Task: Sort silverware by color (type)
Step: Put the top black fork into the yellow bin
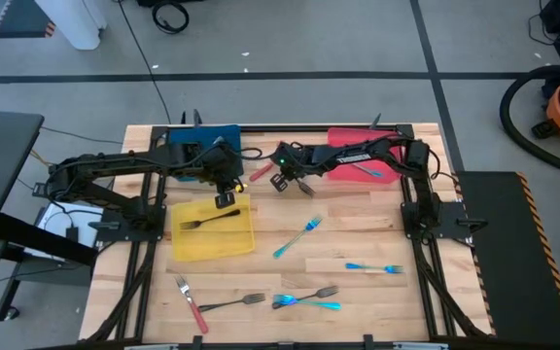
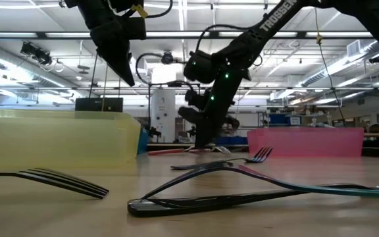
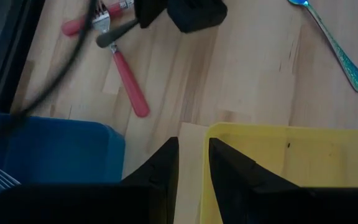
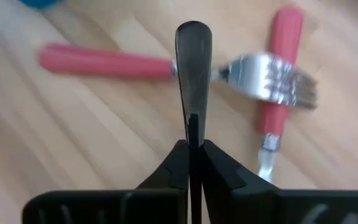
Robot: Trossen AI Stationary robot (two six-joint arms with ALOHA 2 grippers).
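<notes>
My right gripper (image 4: 193,155) is shut on a dark fork (image 4: 193,56) at the table's far middle. Just past it, two red-handled forks (image 4: 104,62) (image 4: 277,74) lie crossed on the wood. In the high view the dark fork (image 1: 306,189) runs from that gripper (image 1: 285,181) toward the near right. My left gripper (image 3: 192,165) hangs open and holds nothing. It is over the gap between the blue tray (image 3: 48,146) and the yellow tray (image 3: 291,155). A dark fork (image 1: 208,221) lies flat in the yellow tray (image 1: 236,243). My right gripper pinches the dark fork's handle (image 4: 193,118) between its two fingers, a little short of the rounded free end (image 4: 193,37). That end sticks out past the fingertips. The fingers slant down from the far right. The fork's head shows beyond the gripper; whether it rests on the table, I cannot tell.
Teal forks (image 1: 297,236) (image 1: 374,267) (image 1: 309,303), dark forks (image 1: 231,302) (image 1: 317,292) and a red-handled fork (image 1: 191,303) lie scattered on the near half of the table. The red tray (image 1: 343,141) stands at the far right, with a fork (image 1: 367,170) in it. The blue tray (image 1: 202,141) stands at the far left.
</notes>
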